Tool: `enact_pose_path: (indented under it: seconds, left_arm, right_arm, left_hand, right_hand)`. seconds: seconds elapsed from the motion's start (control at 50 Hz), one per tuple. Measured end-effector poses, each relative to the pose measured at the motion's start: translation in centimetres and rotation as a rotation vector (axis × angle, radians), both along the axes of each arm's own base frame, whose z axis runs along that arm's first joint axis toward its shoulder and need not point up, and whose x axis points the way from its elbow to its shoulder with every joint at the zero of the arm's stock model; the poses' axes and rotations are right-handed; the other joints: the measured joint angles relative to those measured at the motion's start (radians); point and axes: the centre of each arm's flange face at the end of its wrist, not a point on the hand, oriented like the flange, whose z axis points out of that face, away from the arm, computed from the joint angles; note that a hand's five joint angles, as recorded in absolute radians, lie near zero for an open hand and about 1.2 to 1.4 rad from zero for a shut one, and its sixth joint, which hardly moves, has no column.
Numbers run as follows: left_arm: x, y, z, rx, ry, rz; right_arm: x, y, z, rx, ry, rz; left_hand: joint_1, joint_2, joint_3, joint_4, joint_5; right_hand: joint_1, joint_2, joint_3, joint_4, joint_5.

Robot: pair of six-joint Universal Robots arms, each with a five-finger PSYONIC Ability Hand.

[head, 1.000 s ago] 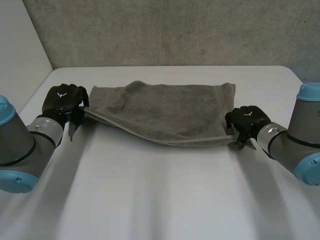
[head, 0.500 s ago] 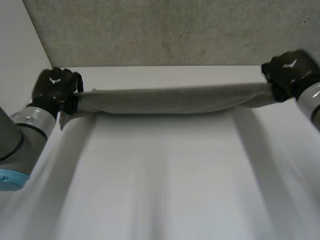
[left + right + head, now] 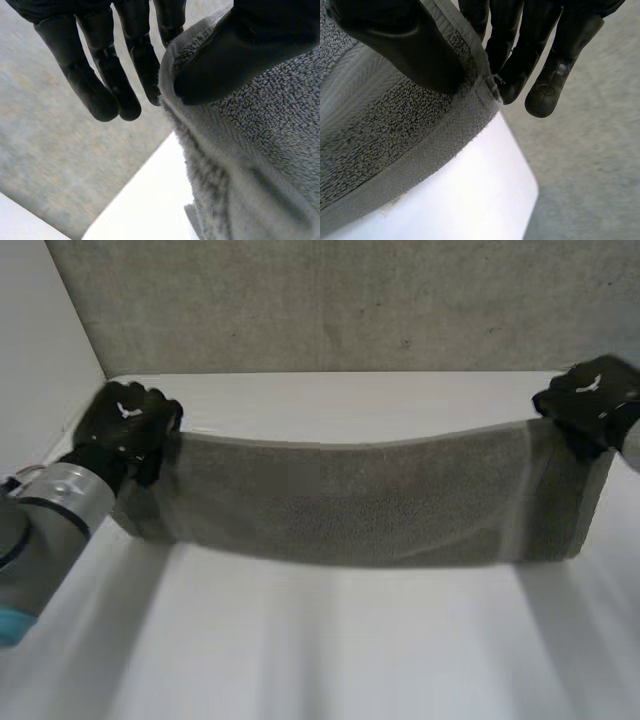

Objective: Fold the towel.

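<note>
Grey towel (image 3: 350,505) is held up over the far part of the white worktop (image 3: 330,650), spread sideways as one broad panel between both hands. Left hand (image 3: 125,425) is at the towel's upper left corner. Its wrist view shows the thumb pinching the hemmed edge against one of the fingers (image 3: 145,70), with the others straight and clear of the cloth. Right hand (image 3: 590,400) is at the upper right corner, thumb likewise clamping the hem against its fingers (image 3: 512,60). Top edge sags slightly between the two grips. Lower edge hangs close to the worktop; contact cannot be determined. Concrete wall (image 3: 330,300) stands behind.
</note>
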Motion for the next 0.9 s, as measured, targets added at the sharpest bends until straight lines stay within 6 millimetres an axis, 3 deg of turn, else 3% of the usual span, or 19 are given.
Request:
enact_pose_path:
  seconds: [0.24,0.36,0.42,0.48,0.54,0.62,0.68,0.9]
  left_arm:
    - [-4.0,-6.2,-5.8,0.042,-0.082,-0.051]
    - [-5.1,-8.1,-7.5,0.038,-0.083,-0.055]
    - [-5.5,-9.2,-8.7,0.037,-0.087,-0.034]
    - [-5.6,-9.9,-9.4,0.039,-0.094,-0.006]
    - [-5.5,-10.1,-9.6,0.038,-0.101,0.015]
    - [-5.5,-9.9,-9.3,0.031,-0.111,0.051]
    - [-5.5,-9.6,-8.3,0.022,-0.106,0.061]
    - [-4.7,-7.6,-4.0,0.011,-0.009,0.066]
  right_arm:
    - [1.1,-5.9,-7.6,0.119,0.059,-0.032]
    - [1.7,-7.6,-9.6,0.1,0.076,-0.062]
    - [1.9,-8.6,-10.6,0.066,0.08,-0.081]
    - [1.9,-9.1,-11.1,0.042,0.08,-0.094]
    - [1.9,-9.3,-11.2,0.031,0.077,-0.101]
    - [1.8,-9.1,-10.9,0.02,0.066,-0.11]
    - [1.7,-8.6,-9.8,0.004,0.038,-0.115]
    - [1.2,-4.7,-5.3,-0.028,-0.142,-0.09]
  left_hand:
    - [0.0,0.0,0.001,0.0,0.0]
    - [0.0,0.0,0.002,0.0,0.0]
    - [0.0,-0.003,-0.016,-0.003,-0.005]
    - [-0.205,-0.23,-0.253,-0.239,-0.232]
    - [-0.437,-0.465,-0.487,-0.483,-0.476]
    - [-1.131,-1.138,-1.183,-1.175,-1.168]
    - [-1.221,-1.259,-1.297,-1.265,-1.3]
    - [-1.224,-1.262,-1.304,-1.265,-1.312]
  right_hand:
    - [0.0,0.0,0.001,0.0,0.0]
    - [-0.03,-0.029,-0.019,-0.021,-0.023]
    - [-0.533,-0.52,-0.511,-0.51,-0.538]
    - [-1.031,-1.028,-1.026,-1.025,-1.076]
    - [-1.098,-1.087,-1.097,-1.091,-1.124]
    - [-1.102,-1.087,-1.097,-1.091,-1.124]
    - [-1.106,-1.087,-1.097,-1.091,-1.124]
    - [-1.106,-1.087,-1.097,-1.091,-1.124]
